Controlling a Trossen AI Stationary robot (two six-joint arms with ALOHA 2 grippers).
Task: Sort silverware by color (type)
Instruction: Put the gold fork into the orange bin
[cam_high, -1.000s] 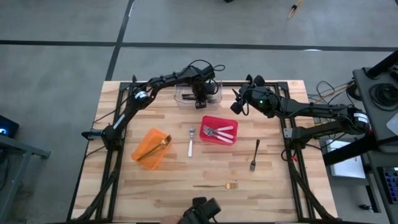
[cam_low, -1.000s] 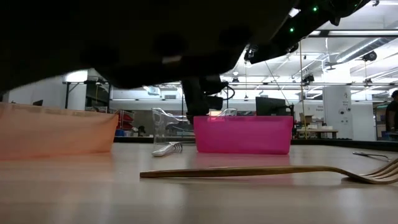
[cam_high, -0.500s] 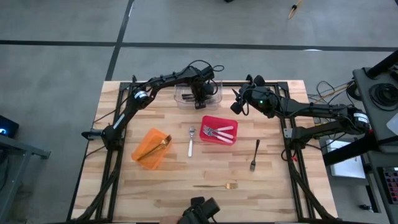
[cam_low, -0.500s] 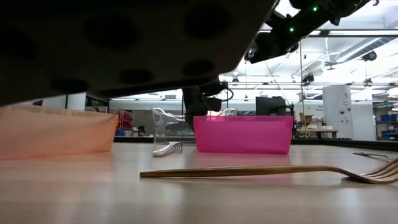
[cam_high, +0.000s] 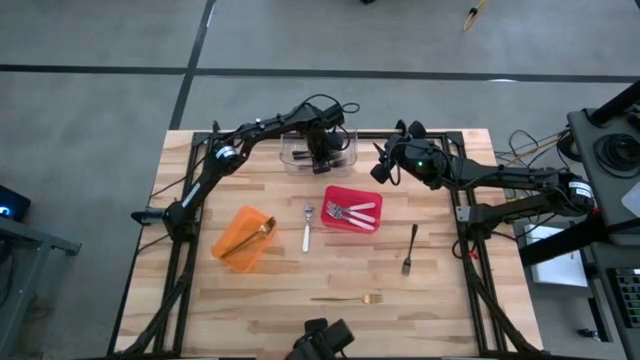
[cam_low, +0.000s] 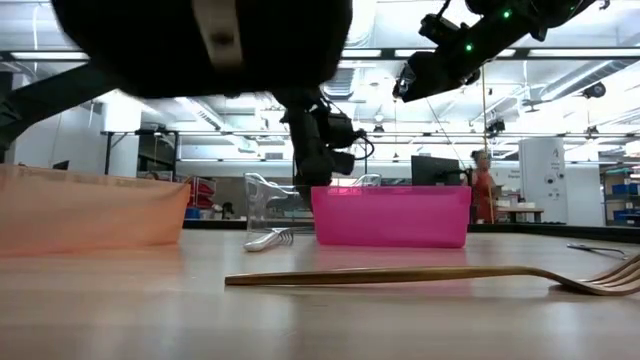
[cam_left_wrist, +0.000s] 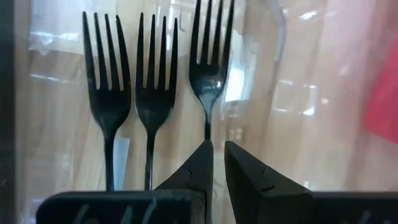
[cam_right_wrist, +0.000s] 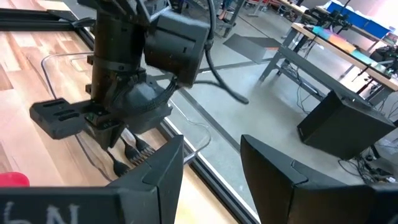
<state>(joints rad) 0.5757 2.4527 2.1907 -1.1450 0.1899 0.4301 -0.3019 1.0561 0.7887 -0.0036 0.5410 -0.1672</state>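
Observation:
Three black forks (cam_left_wrist: 155, 81) lie side by side in the clear bin (cam_high: 295, 157) at the table's far edge. My left gripper (cam_left_wrist: 217, 149) hangs just above them, pointing down, open by a narrow gap, over the third fork (cam_left_wrist: 210, 62). My right gripper (cam_high: 381, 168) hovers open, high above the table to the right of that bin. Silver forks (cam_high: 350, 211) lie in the red bin (cam_high: 340, 190), and a gold fork (cam_high: 262, 230) lies in the orange bin (cam_high: 232, 240). Flat on the table lie a silver utensil (cam_high: 307, 230), a black fork (cam_high: 411, 250) and a gold fork (cam_high: 348, 298). My left gripper has one fingertip (cam_left_wrist: 204, 152) right over the handle (cam_left_wrist: 207, 127) of the third black fork, which lies flat on the bin's floor. Nothing shows in the gap between the fingers. I cannot tell whether that finger touches the handle.
The three bins stand in the table's far and middle part; the near half holds only the loose forks. A dark round thing (cam_low: 200, 40) hangs close before the low camera. A person (cam_low: 483, 180) stands far off in the room behind.
The dark thing in front of the low camera has drawn up and left, uncovering my left arm above the clear bin. Both arms and all silverware stand as before.

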